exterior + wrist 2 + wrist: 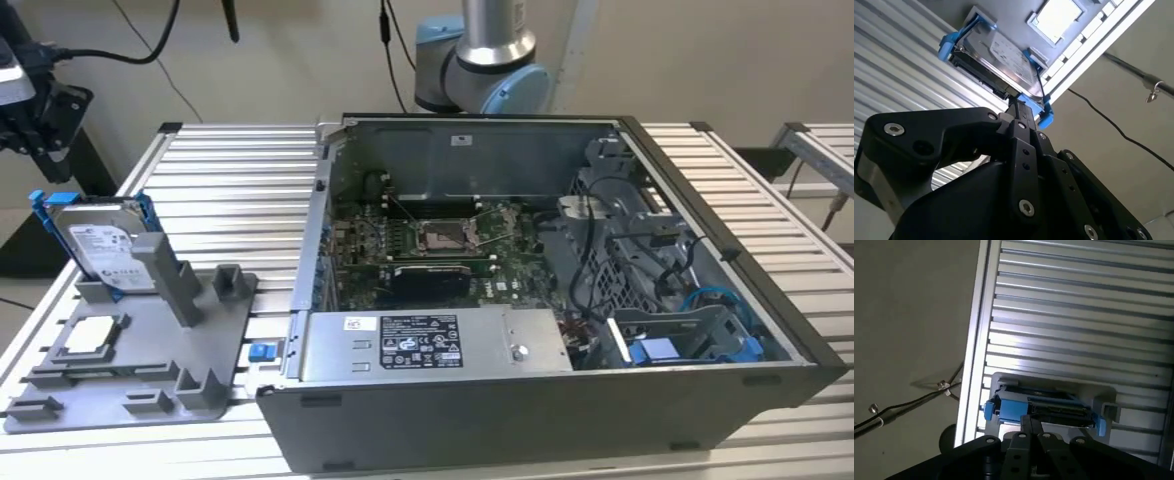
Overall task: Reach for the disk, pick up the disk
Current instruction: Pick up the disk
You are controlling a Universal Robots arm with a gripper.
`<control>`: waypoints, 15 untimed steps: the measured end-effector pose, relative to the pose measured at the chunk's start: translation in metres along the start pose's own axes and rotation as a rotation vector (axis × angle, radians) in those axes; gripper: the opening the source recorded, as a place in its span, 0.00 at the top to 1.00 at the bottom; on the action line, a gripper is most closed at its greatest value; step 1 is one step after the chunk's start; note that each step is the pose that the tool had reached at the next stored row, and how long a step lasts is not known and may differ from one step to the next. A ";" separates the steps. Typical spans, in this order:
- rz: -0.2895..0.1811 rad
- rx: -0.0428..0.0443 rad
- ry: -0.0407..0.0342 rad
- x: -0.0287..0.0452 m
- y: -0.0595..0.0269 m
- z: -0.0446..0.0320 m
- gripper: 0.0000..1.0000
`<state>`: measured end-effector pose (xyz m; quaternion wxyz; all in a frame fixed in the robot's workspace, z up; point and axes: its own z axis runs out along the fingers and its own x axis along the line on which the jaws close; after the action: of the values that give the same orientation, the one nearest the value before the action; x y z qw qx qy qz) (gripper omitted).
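Disk [104, 245] stands on edge in a grey holder [147, 350], so its top edge is free to grip. It sits straight ahead of my claw [1018, 107]. The claw is closed.

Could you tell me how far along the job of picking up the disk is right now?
Done: most of the reach. In both wrist views the gripper points at the disk from close by. In hand: the approach, since the exterior view shows a gap between the two. Left: the pick-up itself. The disk stands upright in its grey holder on the slatted table and is not yet lifted.
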<state>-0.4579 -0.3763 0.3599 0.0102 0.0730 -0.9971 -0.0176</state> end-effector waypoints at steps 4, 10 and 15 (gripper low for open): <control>-0.072 0.0013 0.0028 0.0000 0.0001 0.0000 1.00; -0.181 0.0032 0.0067 0.0000 0.0000 0.0000 1.00; -0.272 0.0049 0.0100 0.0000 0.0000 0.0000 1.00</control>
<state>-0.4579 -0.3763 0.3599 0.0125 0.2077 -0.9780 -0.0160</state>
